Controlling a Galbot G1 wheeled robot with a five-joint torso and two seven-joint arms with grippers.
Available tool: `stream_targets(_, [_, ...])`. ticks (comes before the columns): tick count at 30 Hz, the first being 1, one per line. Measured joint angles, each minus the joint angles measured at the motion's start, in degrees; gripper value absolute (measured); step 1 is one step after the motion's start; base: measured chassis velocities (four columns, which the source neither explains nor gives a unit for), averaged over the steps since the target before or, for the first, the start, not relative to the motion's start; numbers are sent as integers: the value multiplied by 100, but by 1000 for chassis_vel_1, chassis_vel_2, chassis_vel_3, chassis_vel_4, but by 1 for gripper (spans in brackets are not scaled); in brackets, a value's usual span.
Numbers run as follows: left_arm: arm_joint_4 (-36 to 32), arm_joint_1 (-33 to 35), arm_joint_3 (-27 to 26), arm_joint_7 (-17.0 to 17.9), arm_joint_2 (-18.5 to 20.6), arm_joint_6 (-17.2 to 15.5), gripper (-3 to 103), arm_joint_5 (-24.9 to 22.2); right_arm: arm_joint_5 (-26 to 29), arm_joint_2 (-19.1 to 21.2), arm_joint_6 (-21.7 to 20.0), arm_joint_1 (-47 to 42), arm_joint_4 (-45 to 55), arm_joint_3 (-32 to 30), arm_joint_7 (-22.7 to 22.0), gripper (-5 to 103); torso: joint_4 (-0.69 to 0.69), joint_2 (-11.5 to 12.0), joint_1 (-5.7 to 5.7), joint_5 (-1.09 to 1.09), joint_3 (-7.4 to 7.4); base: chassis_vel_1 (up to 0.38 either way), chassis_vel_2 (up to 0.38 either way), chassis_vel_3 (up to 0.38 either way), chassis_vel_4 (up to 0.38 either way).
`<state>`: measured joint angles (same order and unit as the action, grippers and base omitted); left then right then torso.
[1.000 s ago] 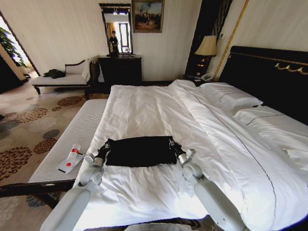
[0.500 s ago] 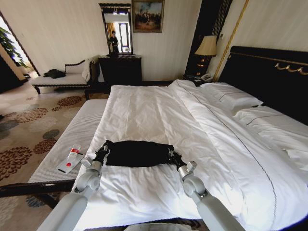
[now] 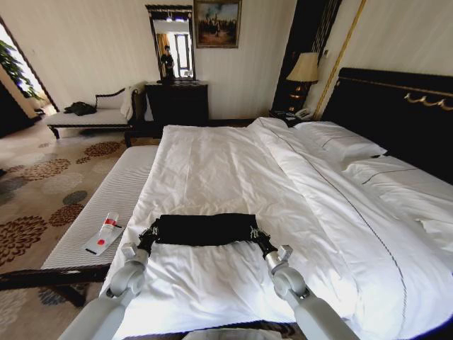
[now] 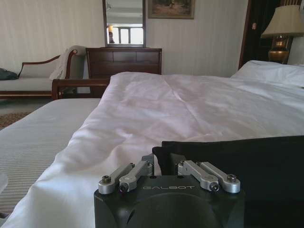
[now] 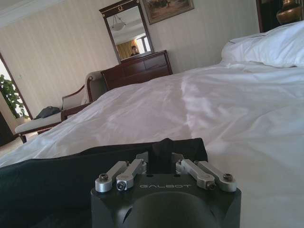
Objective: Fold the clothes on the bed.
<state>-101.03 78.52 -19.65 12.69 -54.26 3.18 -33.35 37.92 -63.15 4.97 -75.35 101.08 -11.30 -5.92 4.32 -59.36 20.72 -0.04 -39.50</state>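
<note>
Both grippers have drawn back toward the robot since a second ago, dragging the black soft-fabric T-shirt (image 3: 205, 229) into a flatter, narrower band on the white duvet of the big white bed (image 3: 212, 163). Left gripper (image 3: 149, 234) is releasing its left end, jaws opening; right gripper (image 3: 255, 235) likewise is releasing the right end.

The T-shirt (image 3: 205, 229) was black, the bed (image 3: 233, 156) white, and the carpet (image 3: 42, 191) beige with brown floral medallions.
</note>
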Motion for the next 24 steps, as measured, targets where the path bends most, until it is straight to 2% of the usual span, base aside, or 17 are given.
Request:
stream_targets(3, [-110, 113, -96, -14, -2, 2, 33, 46, -67, 45, 23, -145, 144, -38, -54, 33, 1, 0, 0, 0, 0, 0, 0, 0, 0])
stream_targets(6, [-231, 189, -212, -6, -14, 2, 39, 3, -124, 81, 50, -294, 300, -135, -130, 33, 2, 0, 0, 1, 0, 0, 0, 0, 0])
stream_targets(7, [-342, 239, -292, 10, -18, 2, 44, -56, -129, 117, 63, -393, 424, -236, -175, 43, 2, 0, 0, 1, 0, 0, 0, 0, 0])
stream_targets(10, [-653, 398, -558, 52, -15, -4, 60, -226, -12, 264, 58, -635, 799, -544, -304, 60, 4, 0, 0, 0, 0, 0, 0, 0, 0])
stream_targets(11, [-745, 449, -635, 58, -8, -20, 60, -278, 44, 336, 43, -679, 899, -640, -333, 65, 3, -1, 0, 2, 0, 0, 0, 0, 0])
stream_targets(12, [-745, 449, -635, 58, -8, -20, 60, -278, 44, 336, 43, -679, 899, -640, -333, 65, 3, -1, 0, 2, 0, 0, 0, 0, 0])
stream_targets(13, [-861, 523, -740, 68, 7, -51, 66, -357, 109, 458, 13, -690, 1002, -751, -358, 71, 3, -1, 0, 1, 1, 0, 0, 0, 0])
stream_targets(14, [-938, 576, -806, 74, 21, -83, 72, -400, 132, 555, -14, -649, 1026, -783, -365, 71, 3, -1, 0, -1, 0, 0, 0, 0, 0])
stream_targets(15, [-1014, 636, -867, 78, 40, -121, 77, -426, 142, 667, -43, -530, 1011, -778, -369, 77, 4, 0, 0, 1, 0, 0, 0, 0, 0])
stream_targets(16, [-1014, 636, -867, 78, 40, -121, 77, -426, 142, 667, -43, -530, 1011, -778, -369, 77, 4, 0, 0, 1, 0, 0, 0, 0, 0])
stream_targets(17, [-1088, 703, -917, 81, 65, -147, 83, -431, 145, 777, -64, -364, 942, -723, -369, 83, 2, -1, 0, 0, 0, 0, 0, 0, 0])
stream_targets(18, [-1146, 762, -944, 83, 85, -164, 83, -432, 157, 879, -89, -141, 833, -627, -364, 88, 2, 0, 0, 1, 0, 0, 0, 0, 0])
stream_targets(19, [-1212, 821, -964, 84, 113, -184, 88, -444, 178, 966, -115, 137, 701, -511, -353, 88, 1, 0, 0, 0, -1, 0, 0, 0, 0])
stream_targets(20, [-1286, 846, -955, 88, 176, -235, 93, -506, 214, 1052, -144, 463, 544, -393, -328, 93, -5, 0, 0, 1, -1, 0, 0, 0, 0])
stream_targets(21, [-1286, 846, -955, 88, 176, -235, 93, -506, 214, 1052, -144, 463, 544, -393, -328, 93, -5, 0, 0, 1, -1, 0, 0, 0, 0])
stream_targets(22, [-1338, 827, -913, 102, 261, -292, 98, -584, 241, 1106, -165, 684, 417, -325, -308, 97, -5, 0, 0, 1, -1, 0, 0, 0, 0])
stream_targets(24, [-1472, 845, -861, 103, 473, -412, 100, -737, 286, 1169, -197, 1168, 74, -118, -257, 99, 10, 0, 1, -1, -1, 0, 0, 0, 0])
